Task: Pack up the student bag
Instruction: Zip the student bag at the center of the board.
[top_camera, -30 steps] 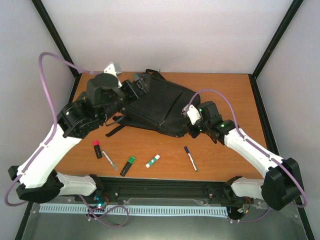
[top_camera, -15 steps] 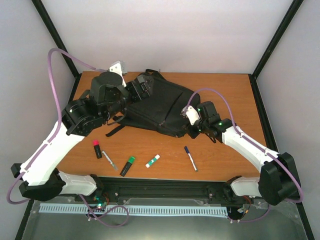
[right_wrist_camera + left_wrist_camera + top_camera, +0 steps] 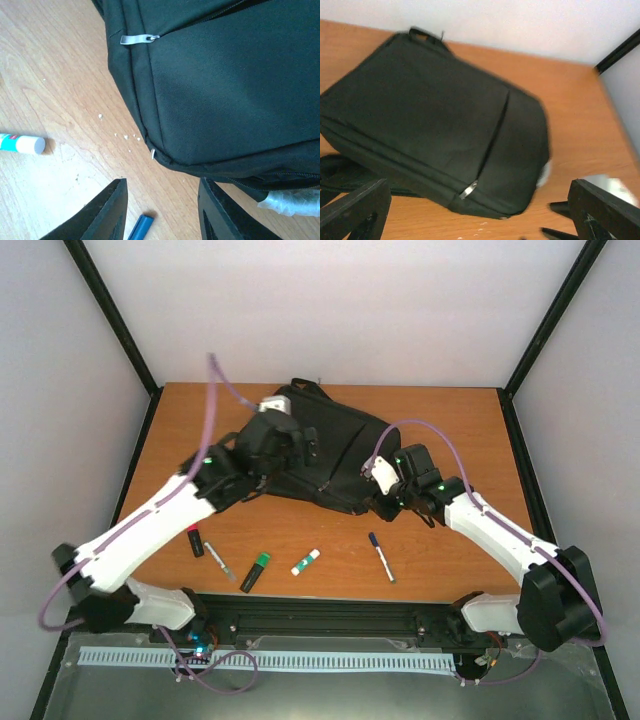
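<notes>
Since the earlier frame the left arm has swung inward. The left gripper (image 3: 285, 440) now hangs over the left part of the student bag (image 3: 335, 455), jaws spread wide and holding nothing. The right gripper (image 3: 160, 200) sits at the bag's near right corner, parted and empty. The bag lies flat at the rear centre of the table (image 3: 450, 430), with bare wood to its right. The left wrist view is blurred, and the straps (image 3: 340, 175) are cut off at its edge.

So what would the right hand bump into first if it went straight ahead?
Probably the near corner of the student bag, though the right hand might graze the table first.
</notes>
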Action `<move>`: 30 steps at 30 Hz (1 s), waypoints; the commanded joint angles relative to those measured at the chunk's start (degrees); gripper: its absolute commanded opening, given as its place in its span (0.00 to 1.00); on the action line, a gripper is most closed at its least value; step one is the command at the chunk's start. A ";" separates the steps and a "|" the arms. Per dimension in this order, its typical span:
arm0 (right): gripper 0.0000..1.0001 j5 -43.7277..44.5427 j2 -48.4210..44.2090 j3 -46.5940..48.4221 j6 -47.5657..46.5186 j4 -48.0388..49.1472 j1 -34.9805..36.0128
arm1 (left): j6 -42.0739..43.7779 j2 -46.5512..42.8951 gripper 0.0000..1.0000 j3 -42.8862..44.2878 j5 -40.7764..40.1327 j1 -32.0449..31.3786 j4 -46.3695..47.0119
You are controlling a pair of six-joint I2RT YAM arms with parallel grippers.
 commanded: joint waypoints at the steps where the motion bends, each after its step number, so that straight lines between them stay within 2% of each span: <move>1: 0.39 -2.08 -1.36 1.36 -2.57 -2.56 -0.30 | 5.79 5.85 1.00 -5.76 -2.17 0.32 2.34; 5: 0.41 -3.34 -0.91 1.47 -2.57 -3.06 -0.30 | 5.23 4.16 1.00 -18.25 -6.38 0.55 16.37; 7: 0.42 -4.50 -0.36 2.01 -2.82 -3.77 -0.30 | 4.84 3.91 1.00 -22.38 -8.57 0.71 22.20; 9: 0.43 -4.94 0.57 2.29 -2.91 -4.36 -0.31 | 6.45 4.97 1.00 -24.33 -7.05 1.60 25.67; 12: 0.43 -5.41 1.85 1.62 -3.57 -4.64 -0.29 | 6.73 8.75 1.00 -23.69 -0.56 5.59 24.89; 14: 0.42 -5.50 2.62 0.99 -3.99 -4.50 -0.22 | 3.87 10.82 1.00 -23.48 6.26 8.97 24.80; 16: 0.40 -5.87 3.57 0.55 -4.08 -4.54 -0.18 | -0.73 12.00 1.00 -23.49 9.37 11.06 24.28; 18: 0.37 -6.03 4.64 0.20 -3.99 -4.39 0.03 | -3.76 14.49 1.00 -20.69 10.94 11.48 20.74; 21: 0.34 -6.47 6.10 -0.50 -3.73 -3.98 0.35 | -1.74 21.05 1.00 -15.12 13.77 11.48 13.28; 26: 0.32 -7.40 8.33 -0.69 -3.96 -3.89 0.96 | 0.38 25.93 0.99 -13.24 20.22 11.49 12.91; 30: 0.28 -6.19 10.01 -0.52 -3.77 -3.74 1.77 | -7.59 21.96 0.79 -20.40 22.08 11.48 20.79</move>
